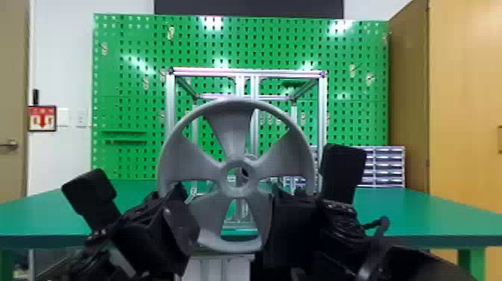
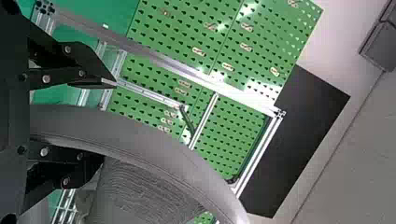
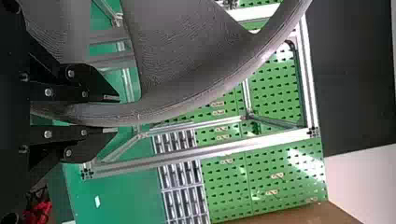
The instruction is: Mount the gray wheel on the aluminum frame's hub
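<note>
Green pegboard (image 1: 127, 112) stands across the middle of the head view behind a green table (image 1: 407, 213), with a wooden cabinet (image 1: 463, 93) at the right edge, cut off by the border. A red and white sign (image 1: 43, 118) hangs at the left, its print too blurred to read. The gray wheel (image 1: 235, 134) hides much of the aluminum frame (image 1: 170, 97) behind it; a dark round piece shows partly through its center hole, but whether the wheel sits on the hub I can't tell. It is upright at the center of the head view, plain matte gray, with five broad spokes and fine ridged lines in the wrist views. Its lower sides are covered by the left gripper (image 1: 179, 224), lower left of center, and the right gripper (image 1: 291, 224), lower right of center. In the left wrist view the left gripper's fingers (image 2: 93, 80) are partly open, the rim between them. In the right wrist view the right gripper's fingers (image 3: 100, 93) are clamped on the rim
</note>
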